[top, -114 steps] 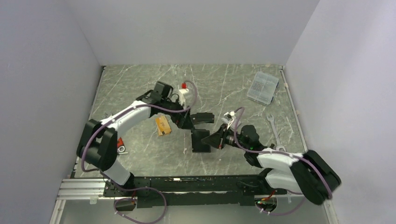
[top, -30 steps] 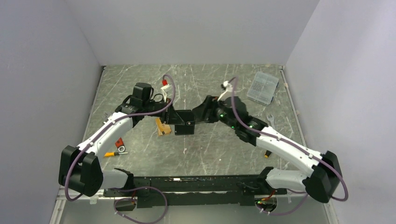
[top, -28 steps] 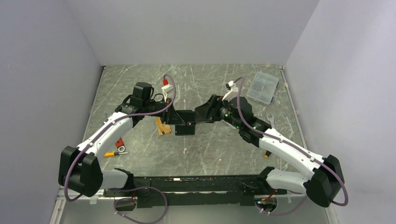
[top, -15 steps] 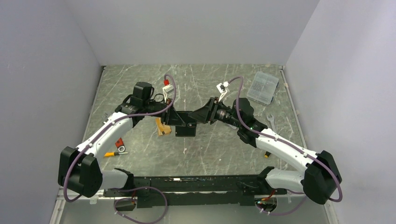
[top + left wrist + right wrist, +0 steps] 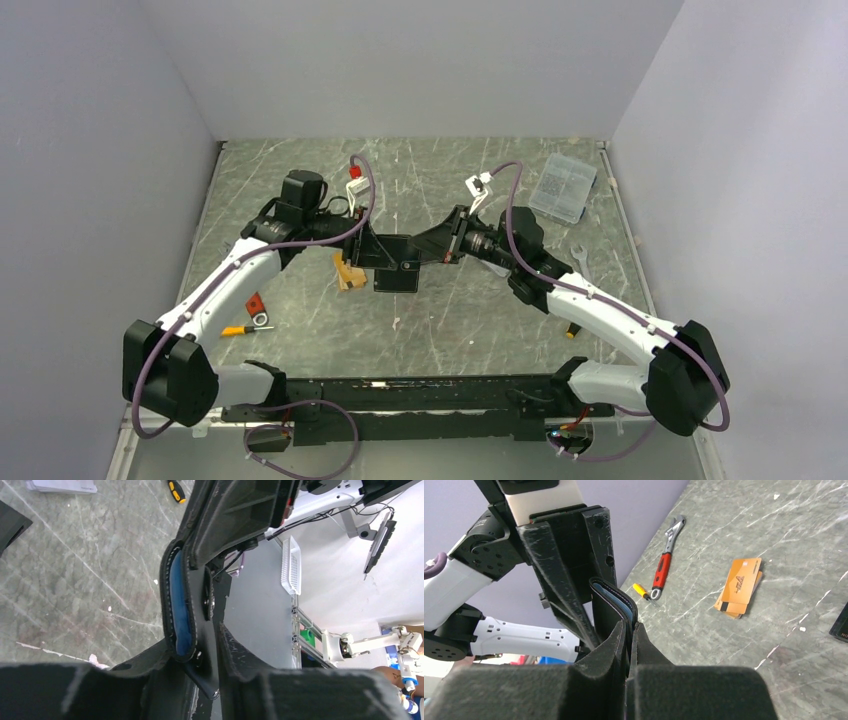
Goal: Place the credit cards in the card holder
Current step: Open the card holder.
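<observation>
Where the two grippers meet: above the middle of the worktop, with fingertips facing each other across the card holder [image 5: 398, 272].
Left gripper [image 5: 197, 641]: jaws nearly closed, loosely around one edge of the card holder; blue lining shows between the black covers.
Right gripper [image 5: 628, 628]: jaws almost together, clamped on a thin black leaf of the same card holder from the opposite side.
Card holder: lifted off the surface, folded nearly shut, held by the right gripper only.
Orange card [image 5: 349, 270]: flat on the worktop just left of the card holder, lying on a second card whose edge shows beneath it.
Wrench [image 5: 667, 560]: red handle, near the left edge.
Screwdriver [image 5: 641, 589]: small and yellow, just beside the wrench.
Clear box [image 5: 563, 187]: far right corner.
Spanner [image 5: 585, 275]: silver, near the right edge.
</observation>
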Robot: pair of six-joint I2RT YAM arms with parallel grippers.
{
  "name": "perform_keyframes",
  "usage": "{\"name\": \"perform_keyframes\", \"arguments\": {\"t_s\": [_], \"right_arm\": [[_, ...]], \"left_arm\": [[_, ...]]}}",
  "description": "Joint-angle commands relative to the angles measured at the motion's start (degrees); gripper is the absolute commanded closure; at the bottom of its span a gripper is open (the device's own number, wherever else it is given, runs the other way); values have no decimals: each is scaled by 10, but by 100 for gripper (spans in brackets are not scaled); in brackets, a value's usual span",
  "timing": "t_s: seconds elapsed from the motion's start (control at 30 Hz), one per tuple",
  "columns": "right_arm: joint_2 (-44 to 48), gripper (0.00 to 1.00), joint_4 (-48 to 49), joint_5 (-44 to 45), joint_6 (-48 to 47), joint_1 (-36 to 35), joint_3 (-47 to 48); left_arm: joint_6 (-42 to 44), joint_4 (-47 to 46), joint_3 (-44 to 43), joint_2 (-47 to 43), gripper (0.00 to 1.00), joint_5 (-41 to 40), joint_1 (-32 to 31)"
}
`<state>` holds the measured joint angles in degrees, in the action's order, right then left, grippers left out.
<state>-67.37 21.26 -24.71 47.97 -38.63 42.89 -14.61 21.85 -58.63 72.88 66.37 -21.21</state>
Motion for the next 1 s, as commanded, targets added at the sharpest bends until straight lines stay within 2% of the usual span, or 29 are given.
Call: {"name": "perform_keyframes", "arguments": {"t_s": [0.0,0.23,0.4,0.53,0.67,0.7,0.8,0.87,0.9,0.97], "right_arm": [[15,100,-4,-16,-13,8,14],[14,100,16,-46,-16,6,11],[20,100,13,-54,-26,6,12],[20,100,12,-57,-28,6,13],[10,100,17,-56,-25,4,16],[6,91,8,-50,-29,4,22],[2,47,-74,7,-58,4,53],[7,27,-150,70,-84,2,89],[12,18,-186,113,-104,-3,100],[25,17,-246,206,-127,-26,115]], "left_arm": [[30,10,-35,-26,65,41,0],[23,0,-40,-22,61,52,11],[1,-26,-31,-17,64,45,27],[-5,-39,-26,-14,74,35,33],[-25,-58,-19,-14,96,24,33],[-28,-59,-17,-15,100,18,33],[-32,-42,-12,-16,100,-24,33],[-27,-14,-17,-19,100,-76,34],[-28,-2,-21,-18,100,-98,38],[-40,10,-22,-15,100,-132,46]]}}
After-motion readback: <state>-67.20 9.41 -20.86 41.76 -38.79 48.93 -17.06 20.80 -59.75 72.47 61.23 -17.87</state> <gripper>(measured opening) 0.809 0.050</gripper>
